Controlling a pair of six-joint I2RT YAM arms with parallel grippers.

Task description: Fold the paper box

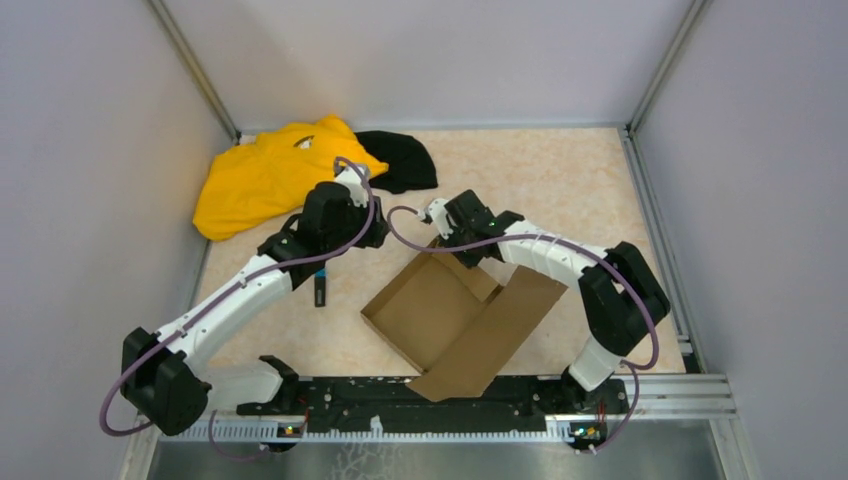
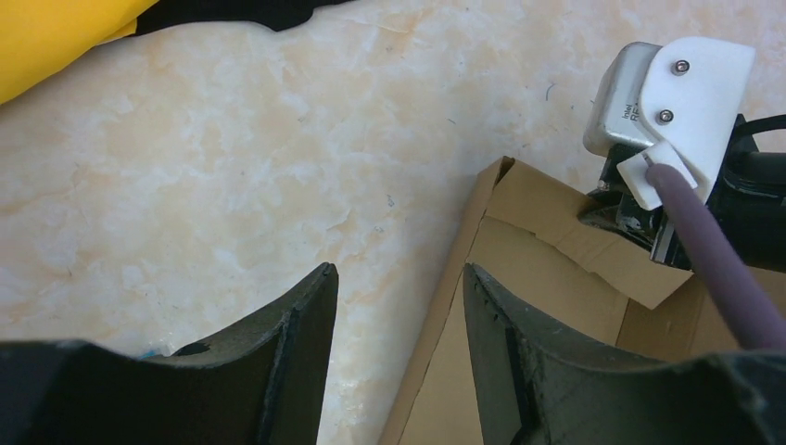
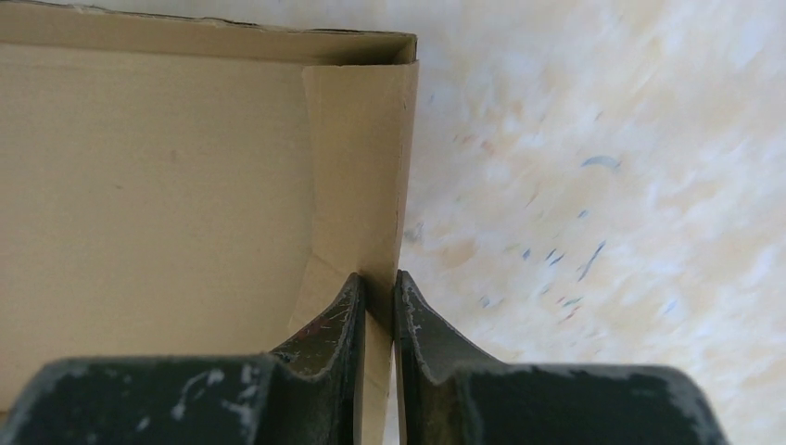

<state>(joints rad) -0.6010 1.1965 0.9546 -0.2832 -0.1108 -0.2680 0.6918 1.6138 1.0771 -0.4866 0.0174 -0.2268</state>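
I am seeing the brown cardboard box [image 1: 430,305] lying in the middle of the surface [image 1: 570,180], shallow and rectangular, its flat lid flap sprawling open toward the arm bases. My right fingers [image 3: 350,320] are pinching the thin, upright side wall near a far corner. My left fingers [image 2: 301,343] are standing apart, gripping nothing, hanging just beside the box's far corner over the mottled, marble-like top. A crumpled yellow cloth [image 1: 265,175] and a black cloth [image 1: 405,160] are lying touching in the far left corner, apart from the box
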